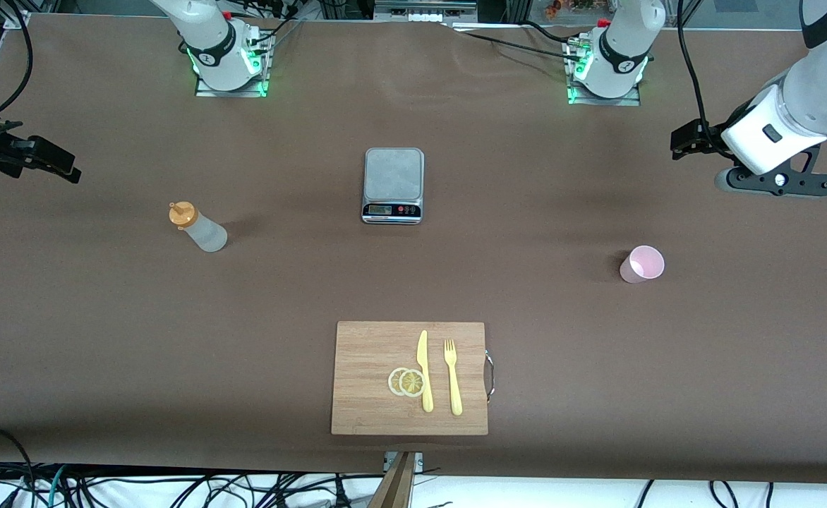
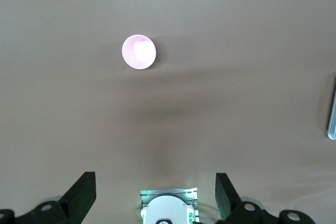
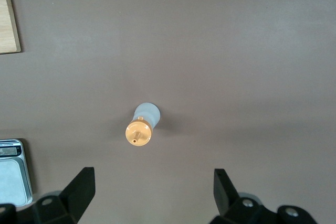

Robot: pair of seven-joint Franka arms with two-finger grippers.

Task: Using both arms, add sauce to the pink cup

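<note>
The sauce bottle [image 1: 198,227], translucent with an orange nozzle cap, stands upright on the brown counter [image 1: 103,339] toward the right arm's end, well apart from the pink cup [image 1: 642,264], which stands empty and upright toward the left arm's end. Between them sit a digital kitchen scale [image 1: 393,185] and, nearer the front camera, a wooden cutting board [image 1: 409,377] carrying lemon slices [image 1: 406,382], a yellow knife [image 1: 424,371] and a yellow fork [image 1: 452,377]. The right gripper [image 3: 149,187] hangs high above the bottle, fingers spread and empty; the left gripper [image 2: 155,188] hangs likewise above the cup, fingers spread. Nothing is grasped yet. A clean start likely means the right arm descending to clasp the bottle's body below the cap without squeezing hard, while the left steadies the cup.
</note>
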